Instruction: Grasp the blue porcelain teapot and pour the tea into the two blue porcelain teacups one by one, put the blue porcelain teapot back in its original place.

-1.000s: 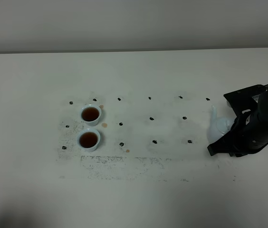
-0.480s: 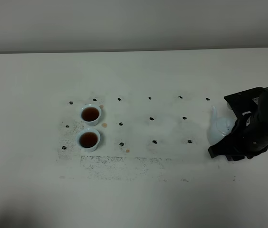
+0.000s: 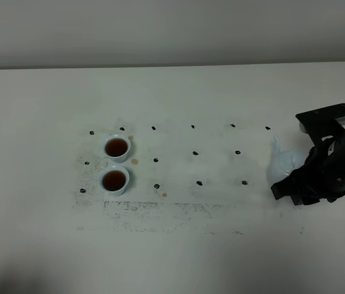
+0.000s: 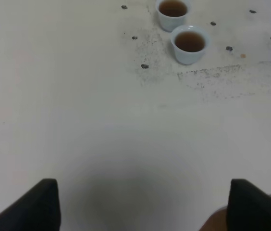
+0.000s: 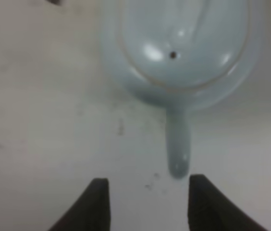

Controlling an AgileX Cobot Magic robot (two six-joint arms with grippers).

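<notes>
Since a second ago the right gripper has let go and backed off: overhead, the arm now sits further toward the right edge and more of the teapot shows. Teapot itself hasn't shifted.

Nearest first, in the right wrist view: two dark fingers stand apart with nothing between them. The teapot's handle tip sits just ahead of the gap and I see no contact. Teapot is upright on the desk, lid on, at the right end of the dot grid, well apart from the cups.

Left gripper: fingers spread wide, nothing between them, parked over bare desk.

Far end: both teacups hold dark tea, side by side at the left of the grid. A few small brown spots lie on the desk near them, probably drips.

Judgement: pouring is done and the pot looks set down. Only the retreat is left.

Risks:
- Handle is still in line with the finger gap. A sideways or forward twitch during the retreat could clip it and spin or tip the pot. Pull straight back, or up first.
- Arm body hides part of the pot overhead, so clearance there can't be confirmed.
- If the pot still holds tea, a knock means a spill.
- Cups look safe unless the left arm sweeps forward.
</notes>
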